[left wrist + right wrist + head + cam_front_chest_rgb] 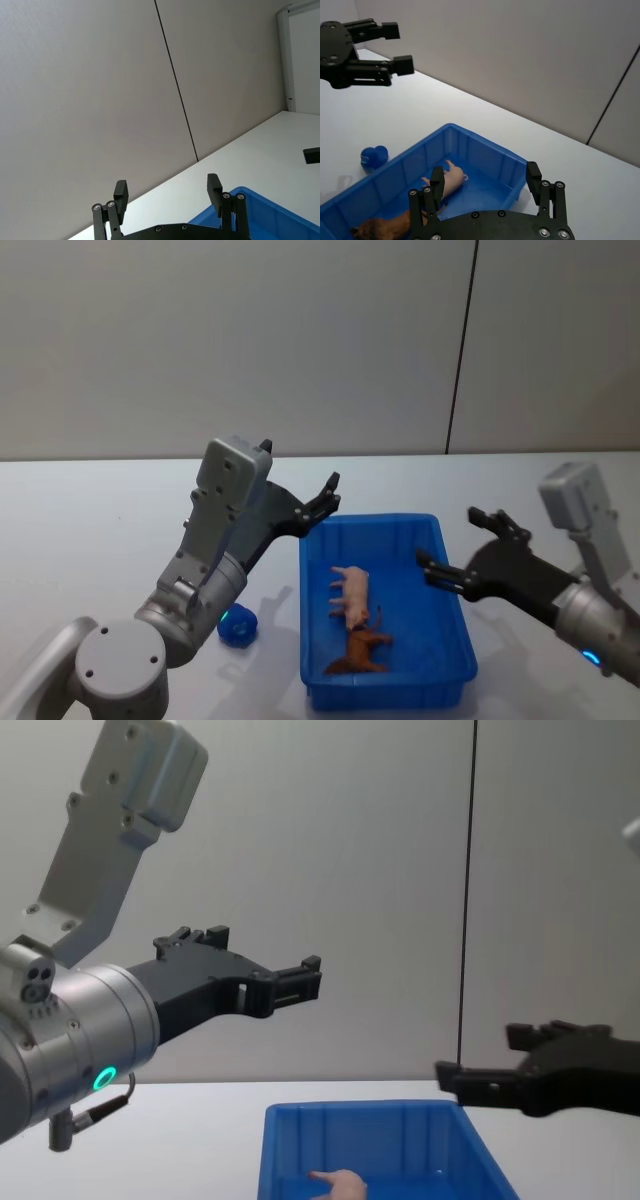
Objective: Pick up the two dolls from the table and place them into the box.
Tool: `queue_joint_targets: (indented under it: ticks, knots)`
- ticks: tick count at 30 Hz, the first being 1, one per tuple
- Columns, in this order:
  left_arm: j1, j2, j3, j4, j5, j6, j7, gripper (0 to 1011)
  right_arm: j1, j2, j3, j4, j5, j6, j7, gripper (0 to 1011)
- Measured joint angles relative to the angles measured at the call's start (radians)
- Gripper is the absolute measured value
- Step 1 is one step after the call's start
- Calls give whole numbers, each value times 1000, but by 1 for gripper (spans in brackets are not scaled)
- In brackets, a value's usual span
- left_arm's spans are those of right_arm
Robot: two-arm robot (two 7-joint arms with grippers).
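Looking down on a plain white table [90,530] with a bright blue box [455,640] set at its middle. Finding the pale pink doll [350,592] already inside, lying on the box floor just beside the brown animal doll [360,650] nearer the front wall. Finding a blue object [238,625] out on the table, just beside the box's left wall and tucked close under the left arm's lower joints. Judging the task done on that count: both dolls in, none left to lift.

Locating the left gripper [322,498] raised in the air above the box's back left corner, jaws spread wide with nothing between them, aimed toward the far wall rather than downward. Probably carried that high to keep clear of the thick rim. Too high and too far forward for the blue object, but with no doll left to fetch, so likely just needing to draw back, staying high.

Locating the right gripper [450,538] lower, over the box's right rim, jaws likewise wide apart and empty. Well placed for dropping something into the open top, yet carrying nothing.

Flagging one risk: a roundish, soft blue object, pressed close to the wall and shadowed by the arm, possibly rolling or squashing under a careless touch.
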Motion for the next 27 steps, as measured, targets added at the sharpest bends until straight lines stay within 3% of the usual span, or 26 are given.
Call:
queue_joint_targets:
  ticks: [9, 16, 27]
  knots:
    - [0, 0, 0, 0, 0, 0, 0, 1000, -36, 49, 29, -7, 28, -17, -17, 1001]
    - [3, 2, -1, -3, 2, 5, 1, 1000, -48, 64, 38, -8, 38, -22, -23, 1001]
    - [55, 46, -13, -60, -20, 68, 45, 1000, -58, 79, 47, -9, 46, -27, -28, 1001]
